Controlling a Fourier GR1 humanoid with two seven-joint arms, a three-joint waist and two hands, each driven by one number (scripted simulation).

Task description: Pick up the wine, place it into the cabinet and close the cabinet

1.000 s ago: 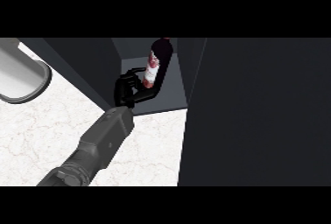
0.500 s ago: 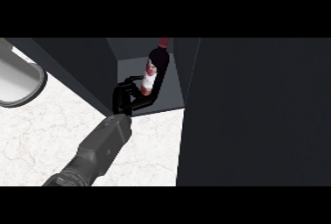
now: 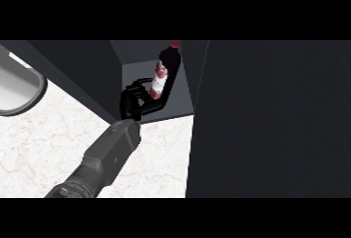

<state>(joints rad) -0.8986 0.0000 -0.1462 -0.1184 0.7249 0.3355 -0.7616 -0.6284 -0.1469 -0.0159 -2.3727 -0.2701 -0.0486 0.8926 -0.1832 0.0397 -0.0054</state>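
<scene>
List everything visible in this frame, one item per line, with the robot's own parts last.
dark glass wine bottle with a white-and-red label: one, dark with a red cap, tilted inside the open cabinet compartment, upper centre.
dark grey cabinet: one, across the top, its compartment open.
large dark panel: one, dark grey, fills the right side; probably the cabinet's open door.
white marbled counter: one, lower left.
pale grey rounded object: one, cut off at the left edge; cannot tell what it is.
grey forearm: one, rising from the lower left.
black left hand: one, curled round the bottle's lower part.
</scene>
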